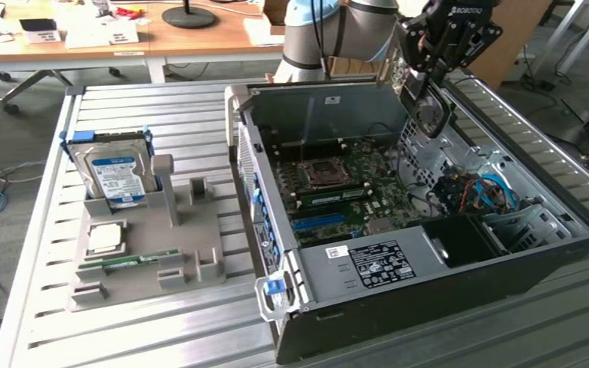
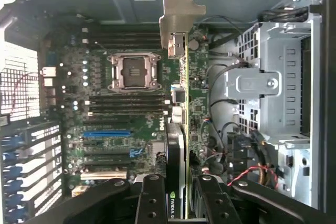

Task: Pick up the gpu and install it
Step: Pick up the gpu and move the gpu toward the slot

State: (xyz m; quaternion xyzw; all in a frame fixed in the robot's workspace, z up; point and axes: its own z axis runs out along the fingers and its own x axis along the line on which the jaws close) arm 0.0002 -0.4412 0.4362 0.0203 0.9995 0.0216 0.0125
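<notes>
- The gripper (image 1: 425, 75) is closed on the gpu (image 1: 429, 113) and holds it in the air. The card is in no slot.
- In the exterior view the gpu hangs from the gripper over the far corner of the open case (image 1: 459, 280), on the exterior view's right. It is above the board (image 1: 340, 188), and nothing shows it touching the board.
- In the wrist view the card sits edge-on between the two fingers (image 2: 152, 203), which clamp its flat faces at one end.
- Long axis: it runs straight out from the gripper. The bracket (image 2: 178, 17) is the end farthest from the fingers.
- Key relation: the slots (image 2: 106, 133) lie on the board beyond the card and off to one side of its edge line. Seen from the wrist, the card's edge runs across the length of the slots rather than along it. I judge that the card is not lined up with any slot.
- Whether the bracket end clears the rear wall of the case cannot be told.
- Appearance of the gpu: a thin, flat card with a narrow green board edge. A black cooler (image 2: 175, 150) covers one face near the gripped end, and a round fan shows in the exterior view. The bracket is plain silver metal, bent at its tip.
- On the slatted metal table, beside the case, a hard drive (image 1: 116, 172) stands in a grey holder (image 1: 156, 257).
</notes>
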